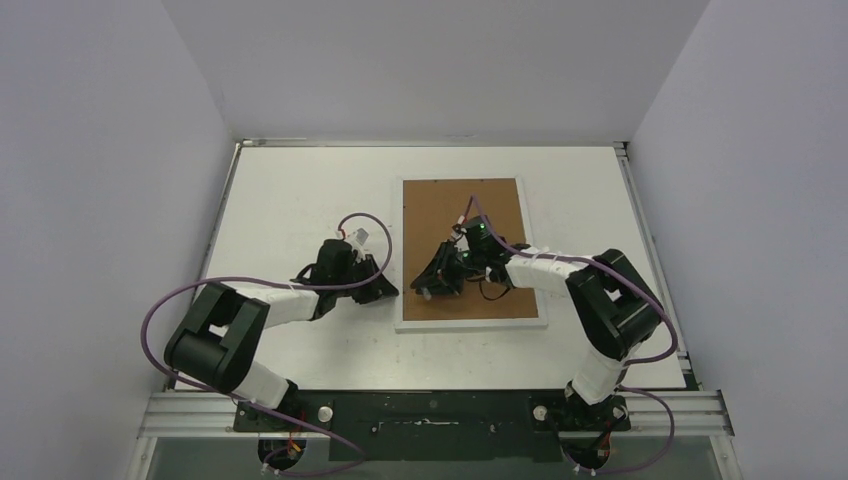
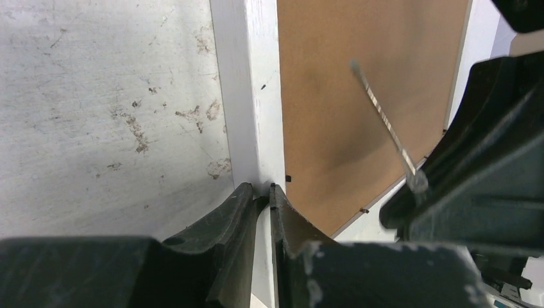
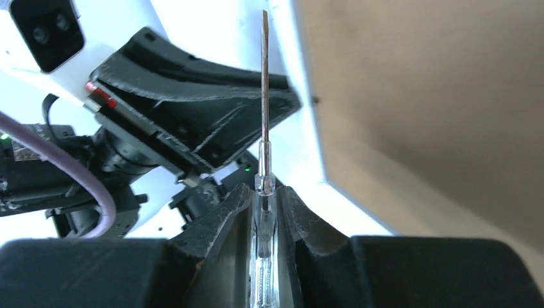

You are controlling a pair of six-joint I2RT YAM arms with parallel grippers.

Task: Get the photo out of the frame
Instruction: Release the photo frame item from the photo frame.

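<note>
The frame (image 1: 470, 322) lies face down on the table, its brown backing board (image 1: 480, 210) facing up. The photo is hidden beneath that board. My left gripper (image 1: 388, 290) is at the frame's left edge, shut on the white border (image 2: 253, 96), which runs down between its fingertips (image 2: 262, 189). My right gripper (image 3: 264, 192) hovers over the lower left of the backing (image 3: 436, 96), shut on a clear-handled screwdriver (image 3: 264, 96). Its thin blade (image 2: 385, 122) points toward the left border, above the board.
Small black retaining tabs (image 2: 287, 178) (image 2: 364, 210) sit along the backing's edge. The scuffed white table (image 2: 96, 115) extends left of the frame. White walls enclose the table on three sides. The two grippers are close together at the frame's lower left.
</note>
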